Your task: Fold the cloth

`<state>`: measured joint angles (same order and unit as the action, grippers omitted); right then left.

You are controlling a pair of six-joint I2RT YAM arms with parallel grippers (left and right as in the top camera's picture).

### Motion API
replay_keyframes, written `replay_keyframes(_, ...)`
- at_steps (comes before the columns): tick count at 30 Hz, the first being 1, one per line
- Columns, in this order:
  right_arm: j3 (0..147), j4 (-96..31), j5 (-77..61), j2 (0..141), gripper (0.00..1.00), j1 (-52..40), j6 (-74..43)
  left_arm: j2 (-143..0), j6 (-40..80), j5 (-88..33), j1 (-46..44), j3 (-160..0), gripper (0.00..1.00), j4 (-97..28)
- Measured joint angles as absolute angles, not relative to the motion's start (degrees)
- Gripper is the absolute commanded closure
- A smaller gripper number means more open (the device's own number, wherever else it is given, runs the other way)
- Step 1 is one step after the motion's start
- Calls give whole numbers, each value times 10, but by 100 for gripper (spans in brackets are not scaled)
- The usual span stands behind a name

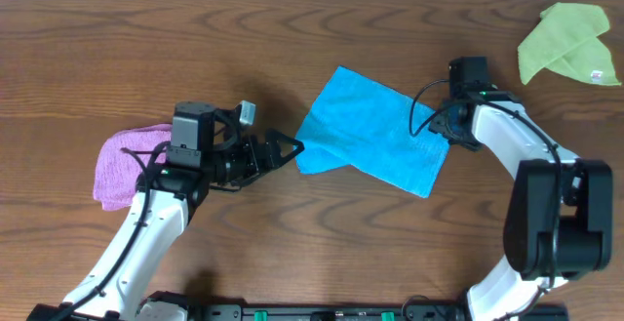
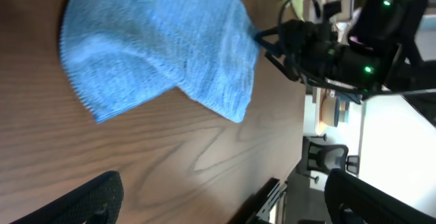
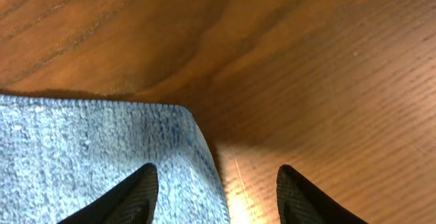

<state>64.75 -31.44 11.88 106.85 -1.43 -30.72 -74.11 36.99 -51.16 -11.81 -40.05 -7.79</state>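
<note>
The blue cloth (image 1: 375, 136) lies flat and skewed at the table's middle, with its left corner rumpled over itself. My left gripper (image 1: 289, 148) is open and empty, just left of that corner. In the left wrist view the cloth (image 2: 163, 47) lies ahead of the spread fingers (image 2: 225, 203), not between them. My right gripper (image 1: 441, 126) is open at the cloth's right corner. In the right wrist view the cloth's corner (image 3: 102, 142) and edge lie between the open fingers (image 3: 218, 197), one finger over cloth and one over bare wood.
A pink cloth (image 1: 122, 160) lies bunched under the left arm at the left. A green cloth (image 1: 568, 43) lies at the far right corner. The right arm (image 2: 340, 47) shows beyond the blue cloth in the left wrist view. The table is brown wood (image 1: 244, 48).
</note>
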Motion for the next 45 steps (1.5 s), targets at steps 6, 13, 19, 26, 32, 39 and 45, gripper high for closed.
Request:
replay_keyframes(6, 648, -298, 114, 1087, 54, -9, -306, -741, 370, -512, -119, -401, 4, -75)
replay_keyframes(13, 648, -283, 105, 1098, 62, -1, -305, -746, 369, -512, -119, -401, 5, -85)
replay_keyframes(19, 650, -267, 96, 1102, 82, -1, -304, -779, 370, -513, -119, -402, 5, -92)
replay_keyframes(26, 652, -222, 84, 1111, 99, -1, -279, -784, 370, -513, -119, -402, 5, -92)
replay_keyframes(32, 670, -199, 73, 1120, 99, -1, -259, -784, 370, -513, -119, -402, 5, -92)
replay_keyframes(39, 733, -169, 70, 1122, 99, -8, -234, -784, 370, -513, -119, -402, 4, -92)
replay_keyframes(45, 751, -93, 68, 1122, 99, -26, -229, -784, 370, -513, -119, -402, 5, -92)
